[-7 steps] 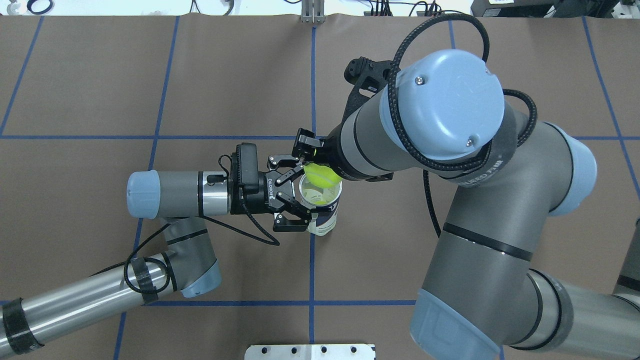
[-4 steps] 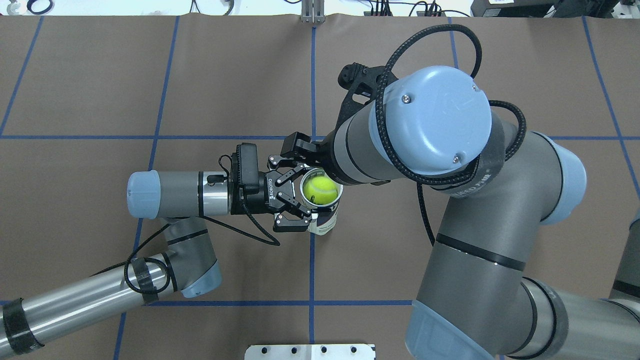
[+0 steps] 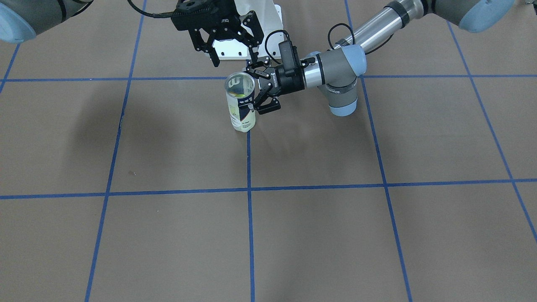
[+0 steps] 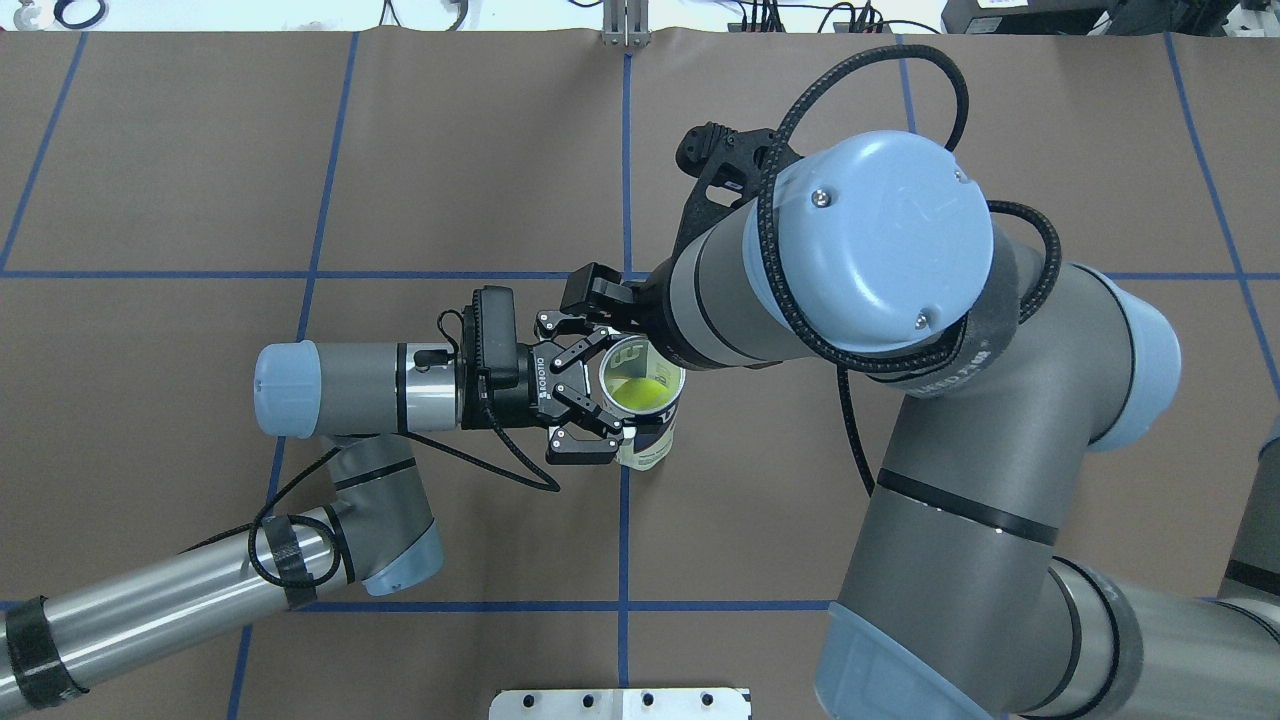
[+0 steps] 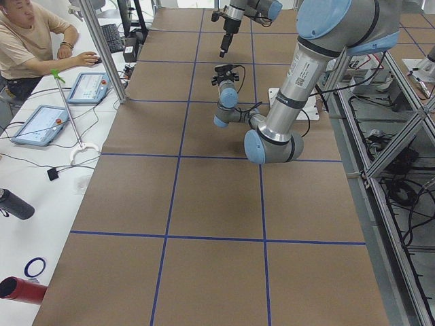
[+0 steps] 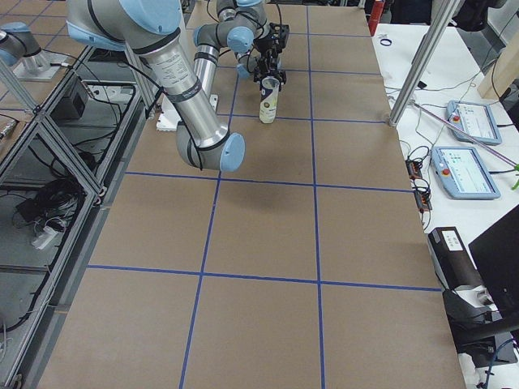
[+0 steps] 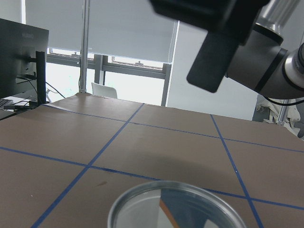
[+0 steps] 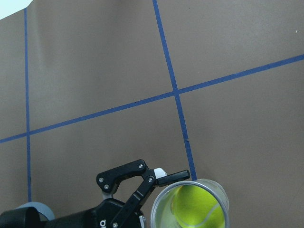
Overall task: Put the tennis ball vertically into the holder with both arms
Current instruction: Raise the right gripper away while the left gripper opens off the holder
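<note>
Both hands matter now: with the ball (image 4: 640, 393) down inside the upright can (image 4: 648, 420), I'd keep my left hand (image 4: 585, 398) clamped on it while lifting the spread, empty right hand (image 3: 228, 40) straight up.

The light is bright and even, and it comes from above. On the brown table (image 3: 293, 235) there are only soft, pale shadows, like the wide dim patch beside the can (image 3: 240, 102) in the front view. In the left wrist view the windows (image 7: 123, 71) at the back glow very white, and the can rim at the bottom edge looks a bit blurry because it is so close.
</note>
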Available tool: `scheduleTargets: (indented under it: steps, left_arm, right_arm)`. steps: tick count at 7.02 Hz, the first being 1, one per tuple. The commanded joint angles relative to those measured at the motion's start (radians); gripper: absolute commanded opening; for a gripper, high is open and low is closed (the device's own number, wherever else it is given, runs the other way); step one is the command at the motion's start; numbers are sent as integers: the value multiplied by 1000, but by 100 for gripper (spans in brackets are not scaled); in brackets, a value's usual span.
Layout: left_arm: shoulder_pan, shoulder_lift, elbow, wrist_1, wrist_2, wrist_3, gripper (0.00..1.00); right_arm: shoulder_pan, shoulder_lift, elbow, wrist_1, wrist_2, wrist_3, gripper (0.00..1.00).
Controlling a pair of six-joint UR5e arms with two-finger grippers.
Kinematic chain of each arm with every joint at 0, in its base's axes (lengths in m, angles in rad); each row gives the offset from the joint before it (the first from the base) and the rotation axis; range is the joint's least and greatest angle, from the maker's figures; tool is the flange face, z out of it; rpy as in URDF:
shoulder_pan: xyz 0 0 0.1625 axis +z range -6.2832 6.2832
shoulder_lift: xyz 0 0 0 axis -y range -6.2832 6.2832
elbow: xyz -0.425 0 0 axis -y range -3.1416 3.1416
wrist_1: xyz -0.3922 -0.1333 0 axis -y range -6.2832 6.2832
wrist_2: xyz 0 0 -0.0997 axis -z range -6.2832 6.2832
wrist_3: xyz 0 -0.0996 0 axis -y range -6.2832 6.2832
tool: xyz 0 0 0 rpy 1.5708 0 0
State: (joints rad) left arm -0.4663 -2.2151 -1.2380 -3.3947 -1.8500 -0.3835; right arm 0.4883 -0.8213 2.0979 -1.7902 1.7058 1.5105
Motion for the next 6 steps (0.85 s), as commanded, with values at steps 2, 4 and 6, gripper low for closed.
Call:
scheduleTargets:
  steps: [2,4,6]
  left_arm:
    - [0,0,-1,-2,0,0,92]
    - [2,2,-1,-20,2,0,99]
    - [2,3,-1,-55,2,-3,99]
  right_arm:
    - [90,-28,7,-3,56,-122,99]
    - [264,-86,4,-5,238,-273,99]
    - [346,-116,-16,-5,284,-363,99]
